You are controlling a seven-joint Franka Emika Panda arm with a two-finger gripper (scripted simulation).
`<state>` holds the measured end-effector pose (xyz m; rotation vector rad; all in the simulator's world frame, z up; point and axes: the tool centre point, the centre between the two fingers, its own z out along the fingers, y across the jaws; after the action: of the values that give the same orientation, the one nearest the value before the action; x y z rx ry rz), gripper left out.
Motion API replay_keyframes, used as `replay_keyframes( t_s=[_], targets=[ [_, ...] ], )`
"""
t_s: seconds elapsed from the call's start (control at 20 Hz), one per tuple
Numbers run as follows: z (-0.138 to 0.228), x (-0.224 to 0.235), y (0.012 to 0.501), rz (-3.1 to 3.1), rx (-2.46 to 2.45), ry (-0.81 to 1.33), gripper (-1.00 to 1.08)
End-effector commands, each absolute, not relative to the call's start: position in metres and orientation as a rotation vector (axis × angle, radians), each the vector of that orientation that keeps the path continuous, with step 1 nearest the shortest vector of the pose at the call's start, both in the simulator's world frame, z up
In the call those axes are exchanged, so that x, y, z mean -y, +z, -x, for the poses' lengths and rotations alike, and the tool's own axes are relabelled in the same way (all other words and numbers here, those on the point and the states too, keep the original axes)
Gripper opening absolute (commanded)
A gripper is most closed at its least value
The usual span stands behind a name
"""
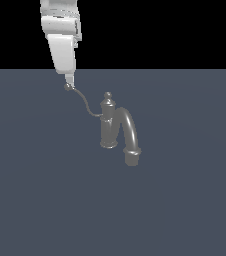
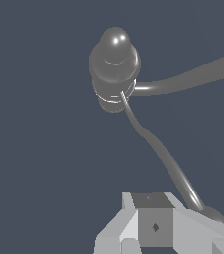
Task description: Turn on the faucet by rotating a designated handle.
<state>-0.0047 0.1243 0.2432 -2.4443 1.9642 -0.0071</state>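
The faucet [image 1: 108, 125] is dull grey, with an upright column, a knob on top and a thick arched spout [image 1: 130, 131] ending in a collar. Its handle [image 1: 83, 102], a thin curved lever, runs from the column up toward the exterior view's left and ends in a small ball tip [image 1: 68, 87]. My gripper [image 1: 70, 80] hangs straight down with its narrow fingertips just above and touching that ball; the fingers appear shut with nothing between them. In the wrist view the faucet column [image 2: 114, 62] is seen from above, the handle [image 2: 163, 156] curves to its ball tip [image 2: 214, 216] right beside my gripper [image 2: 153, 221].
The faucet stands on a flat dark blue-grey floor [image 1: 185, 210]. No other objects are in view.
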Motion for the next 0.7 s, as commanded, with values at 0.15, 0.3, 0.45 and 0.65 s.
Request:
replay_keyframes(
  t_s=[0.15,0.3,0.45,0.65],
  targets=[
    [0.026,-0.121,0.242,2.452,-1.964,0.0,-1.0],
    [0.035,-0.119,0.242,2.452,-1.964,0.0,-1.0],
    [0.03,-0.112,0.244,2.438,-1.97,-0.012,-1.0],
    [0.04,-0.099,0.244,2.44,-1.969,-0.01,-1.0]
  ],
)
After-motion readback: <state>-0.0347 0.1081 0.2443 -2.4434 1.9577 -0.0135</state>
